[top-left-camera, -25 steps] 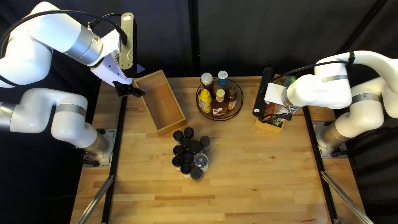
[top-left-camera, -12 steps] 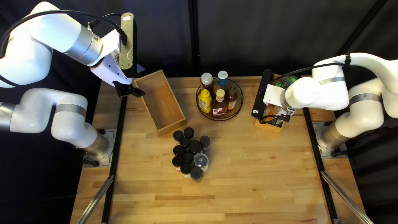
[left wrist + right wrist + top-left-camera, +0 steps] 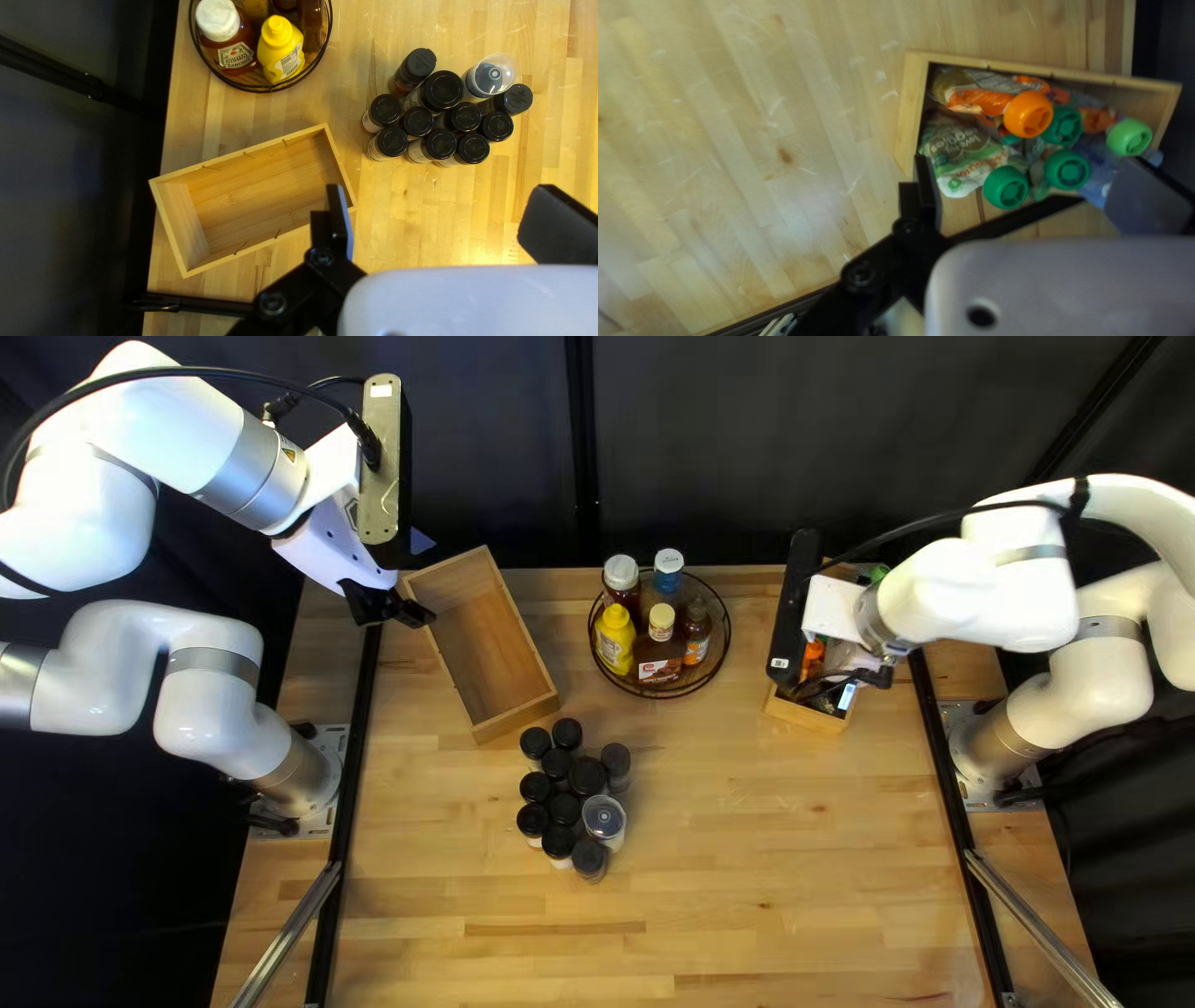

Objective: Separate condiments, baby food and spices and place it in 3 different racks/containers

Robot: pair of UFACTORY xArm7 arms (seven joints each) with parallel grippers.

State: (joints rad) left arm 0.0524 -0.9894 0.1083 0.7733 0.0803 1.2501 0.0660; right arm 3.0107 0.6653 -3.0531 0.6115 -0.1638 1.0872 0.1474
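On the bench (image 3: 747,884), the left pincer (image 3: 405,607) hangs near the far left corner, by the long side of an open wooden box (image 3: 249,186); its fingers are spread, with nothing gripped. The right pincer (image 3: 832,607) is over a second wooden box (image 3: 914,93) near the far edge, toward the far right corner; its fingers stand spread too, the baby food pouches (image 3: 965,149) lying in that box, packed together, with orange and green caps. The condiment bottles (image 3: 660,653) stand in a round wire basket (image 3: 660,696) at the middle of the far edge, a yellow one (image 3: 615,641) among them; the spice jars (image 3: 588,777) stand bunched between the bench's middle and its left edge, mostly black-lidded, just beyond the first box's near end.
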